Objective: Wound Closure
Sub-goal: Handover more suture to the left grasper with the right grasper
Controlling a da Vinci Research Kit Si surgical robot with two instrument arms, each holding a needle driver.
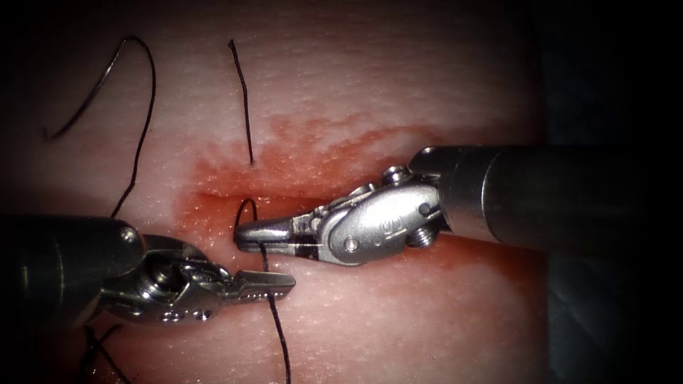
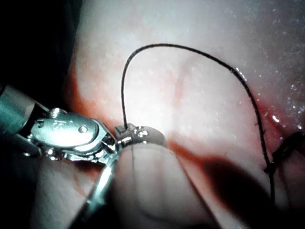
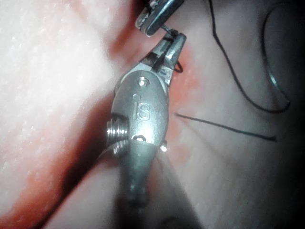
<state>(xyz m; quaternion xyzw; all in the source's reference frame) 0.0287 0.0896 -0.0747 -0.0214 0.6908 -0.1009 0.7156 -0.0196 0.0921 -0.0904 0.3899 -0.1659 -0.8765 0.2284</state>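
Needle: curved, lying free on the tissue [image 1: 398, 85] at the endoscope view's far left [image 1: 78, 107], well apart from both tools; not in the tissue.
Thread: dark strand [image 1: 279, 334] looping just below the cut [image 1: 284, 193] at the right tool's tip.
Cut end: short loose piece [image 1: 245, 107] above the cut.
Right tool [image 1: 242, 235]: jaws closed on the thread loop (just below the cut).
Left tool [image 1: 284, 283]: jaws look closed, crossing the thread; whether they hold it, cannot tell.
Nearer arm: left, to the needle.
Red fluid [image 1: 213, 178]: stains the tissue around the cut.
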